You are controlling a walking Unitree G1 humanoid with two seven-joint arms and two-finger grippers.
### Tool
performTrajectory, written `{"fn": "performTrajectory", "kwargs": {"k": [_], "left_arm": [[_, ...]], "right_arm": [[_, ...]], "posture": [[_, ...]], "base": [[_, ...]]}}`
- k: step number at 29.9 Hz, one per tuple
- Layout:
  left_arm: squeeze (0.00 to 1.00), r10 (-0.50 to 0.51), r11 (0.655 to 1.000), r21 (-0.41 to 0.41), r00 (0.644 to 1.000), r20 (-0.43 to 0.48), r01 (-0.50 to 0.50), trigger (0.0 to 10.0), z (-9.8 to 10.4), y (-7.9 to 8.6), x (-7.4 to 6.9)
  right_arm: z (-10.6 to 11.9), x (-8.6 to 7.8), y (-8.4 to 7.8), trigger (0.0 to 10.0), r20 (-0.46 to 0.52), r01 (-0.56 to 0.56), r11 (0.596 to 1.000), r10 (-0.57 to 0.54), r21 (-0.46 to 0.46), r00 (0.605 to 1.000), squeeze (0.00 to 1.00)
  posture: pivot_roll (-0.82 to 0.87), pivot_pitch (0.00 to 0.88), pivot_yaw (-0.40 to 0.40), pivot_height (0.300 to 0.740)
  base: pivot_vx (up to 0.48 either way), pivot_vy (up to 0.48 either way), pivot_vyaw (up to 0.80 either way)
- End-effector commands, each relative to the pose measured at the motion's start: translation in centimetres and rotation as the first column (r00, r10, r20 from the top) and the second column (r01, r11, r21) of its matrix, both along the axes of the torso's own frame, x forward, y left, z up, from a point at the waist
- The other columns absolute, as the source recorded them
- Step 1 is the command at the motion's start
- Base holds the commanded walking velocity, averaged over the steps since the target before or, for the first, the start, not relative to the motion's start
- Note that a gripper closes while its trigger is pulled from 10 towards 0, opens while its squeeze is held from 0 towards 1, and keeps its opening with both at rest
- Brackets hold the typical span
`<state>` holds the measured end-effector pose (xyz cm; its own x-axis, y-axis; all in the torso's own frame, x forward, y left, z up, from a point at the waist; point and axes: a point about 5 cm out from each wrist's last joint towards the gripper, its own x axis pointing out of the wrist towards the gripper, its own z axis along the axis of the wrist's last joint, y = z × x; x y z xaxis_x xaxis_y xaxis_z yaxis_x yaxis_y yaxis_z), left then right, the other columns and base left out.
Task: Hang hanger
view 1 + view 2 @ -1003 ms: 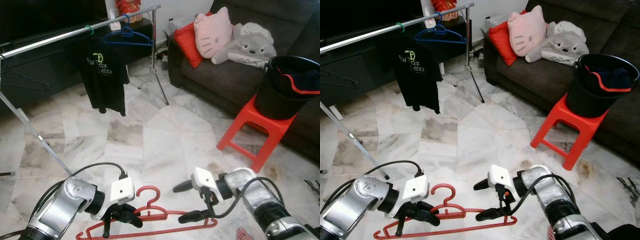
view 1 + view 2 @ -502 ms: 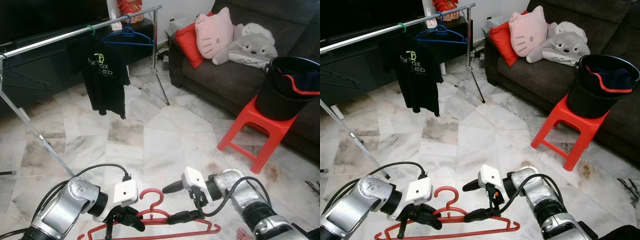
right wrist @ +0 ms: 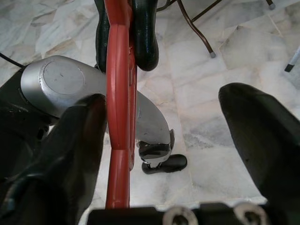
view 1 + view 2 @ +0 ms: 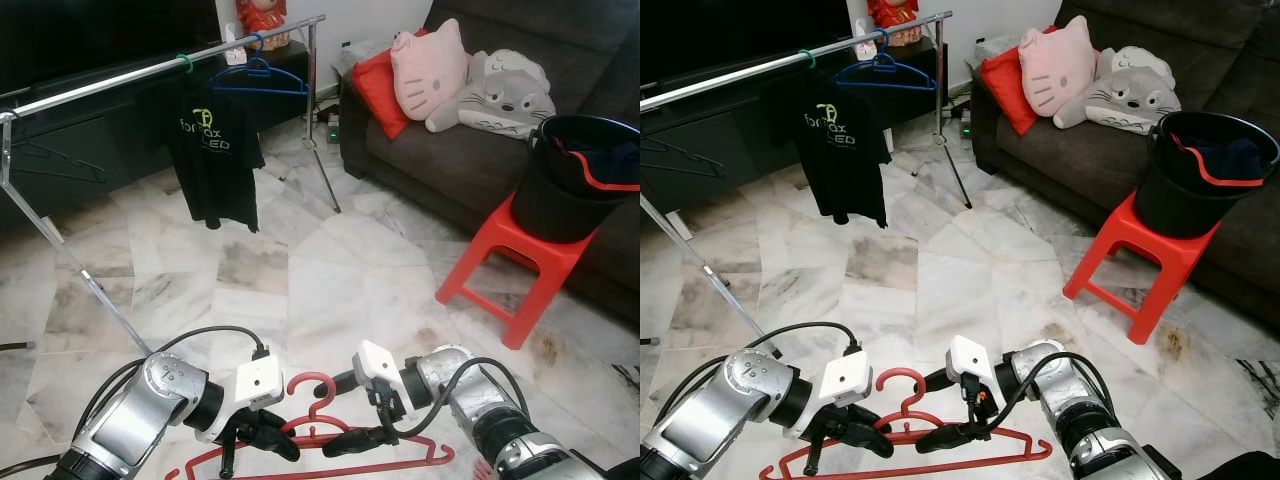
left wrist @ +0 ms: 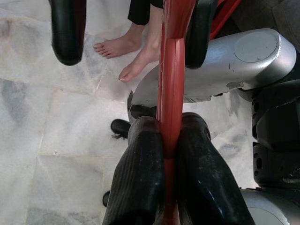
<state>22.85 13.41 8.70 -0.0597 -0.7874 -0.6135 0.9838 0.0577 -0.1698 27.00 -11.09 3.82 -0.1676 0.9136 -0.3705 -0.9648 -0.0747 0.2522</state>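
The marble floor (image 4: 330, 290) lies open between the robot and the clothes rail (image 4: 150, 68). On the rail, the black T-shirt (image 4: 215, 150) and blue hanger (image 4: 258, 75) take space; bare rail remains left of them. The red stool (image 4: 510, 260) stands right.

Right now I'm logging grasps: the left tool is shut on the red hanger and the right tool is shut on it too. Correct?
Not quite. The left tool is shut on the red hanger, but the right tool is open, its fingers spread with the hanger beside one; the right wrist view shows it.
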Motion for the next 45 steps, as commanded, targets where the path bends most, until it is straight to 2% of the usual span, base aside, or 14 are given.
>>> {"fn": "performTrajectory", "kwargs": {"k": [1, 30, 40, 44, 45], "left_arm": [[0.0, -0.017, 1.0, -0.005, 1.0, 0.025, 0.017, 10.0, 0.6, -0.4, 0.2], [0.0, -0.029, 0.999, -0.027, 0.999, 0.039, 0.03, 10.0, 0.8, -0.7, 0.3], [0.0, -0.062, 0.995, -0.084, 0.998, -0.009, 0.061, 10.0, 1.1, -0.4, -0.3], [0.0, -0.111, 0.99, -0.087, 0.993, -0.033, 0.108, 10.0, 1.1, -0.2, -1.0], [0.72, -0.116, 0.99, -0.087, 0.993, -0.032, 0.113, 10.0, 1.1, -0.2, -1.1]], "right_arm": [[0.5, 0.5, 0.1, 0.0, 0.026, -0.003, 1.0, 0.004, -0.007, 1.0, 0.0], [-0.1, 0.2, -0.3, 0.0, 0.011, 0.007, 1.0, -0.007, -0.021, 1.0, 0.0], [-0.3, 0.1, -0.3, 0.0, 0.013, 0.004, 1.0, -0.004, -0.026, 1.0, 0.0], [-0.4, 0.0, -0.3, 0.0, 0.013, 0.003, 1.0, -0.003, -0.03, 1.0, 0.0], [-0.4, 0.0, -0.3, 0.0, 0.013, 0.003, 1.0, -0.002, -0.03, 1.0, 0.0]], "posture": [[0.04, 0.0, -0.032, 0.74], [0.04, 0.0, -0.033, 0.74], [0.04, 0.0, -0.033, 0.74], [0.05, 0.0, -0.032, 0.74], [0.05, 0.0, -0.032, 0.74]], "base": [[0.0, 0.0, 0.0], [0.0, 0.0, 0.0], [0.0, 0.0, 0.0], [0.0, 0.0, 0.0], [0.0, 0.0, 0.0]]}}
